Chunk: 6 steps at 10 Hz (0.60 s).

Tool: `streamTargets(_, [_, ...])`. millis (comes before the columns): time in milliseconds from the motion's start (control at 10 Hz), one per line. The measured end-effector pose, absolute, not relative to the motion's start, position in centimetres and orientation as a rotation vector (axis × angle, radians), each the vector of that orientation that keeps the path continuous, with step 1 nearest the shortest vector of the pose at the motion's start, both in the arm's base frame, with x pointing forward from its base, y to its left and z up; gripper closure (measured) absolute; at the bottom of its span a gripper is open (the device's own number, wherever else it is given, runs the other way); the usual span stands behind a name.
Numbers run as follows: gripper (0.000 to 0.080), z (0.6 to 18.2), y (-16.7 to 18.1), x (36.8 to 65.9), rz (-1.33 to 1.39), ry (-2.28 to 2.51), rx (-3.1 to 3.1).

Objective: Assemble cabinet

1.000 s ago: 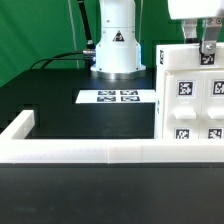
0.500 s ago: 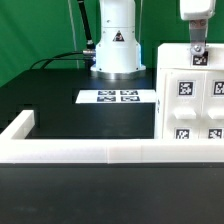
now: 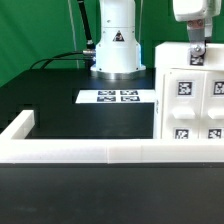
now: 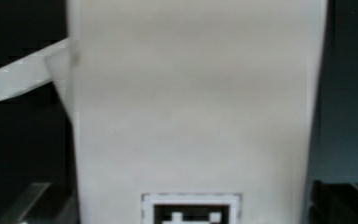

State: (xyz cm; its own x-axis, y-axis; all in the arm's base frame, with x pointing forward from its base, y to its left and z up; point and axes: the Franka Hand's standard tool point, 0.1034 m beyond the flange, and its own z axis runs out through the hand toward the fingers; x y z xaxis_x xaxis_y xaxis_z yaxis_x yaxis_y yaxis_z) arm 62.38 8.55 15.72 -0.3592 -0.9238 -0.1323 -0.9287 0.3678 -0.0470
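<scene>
The white cabinet stands on the table at the exterior view's right, its face carrying several small tags. My gripper is at its top edge, reaching down from above. In the wrist view a long white cabinet part with a tag near its end lies between my two dark fingers, which stand wide apart on either side of it. A thin white panel sticks out at an angle beside that part. I cannot see whether the fingers touch the part.
The long low white L-shaped rail runs across the front, with a short arm at the exterior view's left. The marker board lies flat before the robot base. Cables trail behind at the left.
My gripper has turned in place at the cabinet's top edge. The cabinet's top part has turned.
</scene>
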Motion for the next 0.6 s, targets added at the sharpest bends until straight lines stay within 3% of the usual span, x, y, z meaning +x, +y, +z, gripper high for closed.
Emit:
streamTargets(100, [0.0059, 16.0, 8.6, 62.5, 0.06, 2.457, -1.71])
streamTargets(300, [0.0012, 17.0, 8.9, 62.7, 0.067, 2.439, -1.695])
streamTargets(600, [0.0002, 17.8, 9.0, 63.1, 0.07, 2.401, -1.709])
